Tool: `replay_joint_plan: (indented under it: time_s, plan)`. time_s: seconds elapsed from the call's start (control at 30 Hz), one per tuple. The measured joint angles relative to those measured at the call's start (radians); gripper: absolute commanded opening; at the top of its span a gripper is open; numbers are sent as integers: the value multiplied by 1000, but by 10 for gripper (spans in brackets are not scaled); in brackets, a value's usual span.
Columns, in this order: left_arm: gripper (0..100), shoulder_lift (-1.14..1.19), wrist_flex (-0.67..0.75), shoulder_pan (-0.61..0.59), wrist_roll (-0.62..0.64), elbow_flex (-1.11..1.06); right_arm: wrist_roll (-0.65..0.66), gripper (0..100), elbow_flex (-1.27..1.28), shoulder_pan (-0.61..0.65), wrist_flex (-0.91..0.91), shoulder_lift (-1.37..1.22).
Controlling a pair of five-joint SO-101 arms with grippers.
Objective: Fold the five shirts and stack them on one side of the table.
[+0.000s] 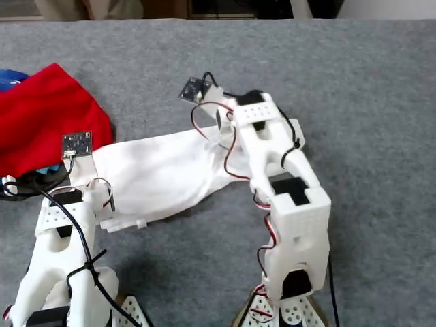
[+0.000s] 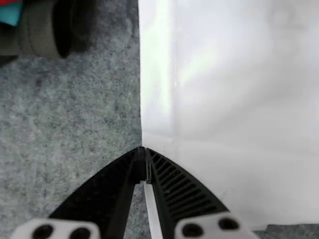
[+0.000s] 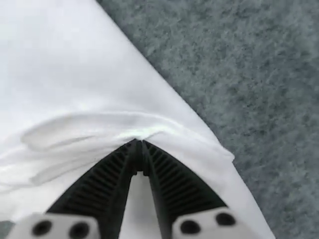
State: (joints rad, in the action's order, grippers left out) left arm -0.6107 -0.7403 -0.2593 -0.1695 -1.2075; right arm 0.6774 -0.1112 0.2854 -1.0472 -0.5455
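Observation:
A white shirt (image 1: 160, 176) lies stretched across the grey table between the two arms. My left gripper (image 2: 144, 152) is shut on the white shirt (image 2: 224, 99) at its edge; in the high view that arm (image 1: 68, 204) stands at the shirt's left end. My right gripper (image 3: 138, 145) is shut on a bunched fold of the white shirt (image 3: 65, 84); its arm (image 1: 262, 136) is at the shirt's right end. A red shirt (image 1: 48, 119) lies in a heap at the left edge, with a bit of blue cloth (image 1: 10, 77) behind it.
A dark round object (image 2: 47, 30) with teal cloth (image 2: 10, 12) beside it lies near the left gripper, by the red heap (image 1: 30, 180). Grey table (image 1: 368, 88) stretches bare to the right and at the back.

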Motion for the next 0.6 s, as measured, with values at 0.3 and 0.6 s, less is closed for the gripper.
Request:
replay_joint_plan:
  time_s: [0.3, 0.6]
  plan:
    - [20, 0, 0, 0, 0, 0, -26, 2, -411, 11, -353, -6]
    - [20, 0, 0, 0, 0, 0, 29, 1, -436, 15, -583, -6]
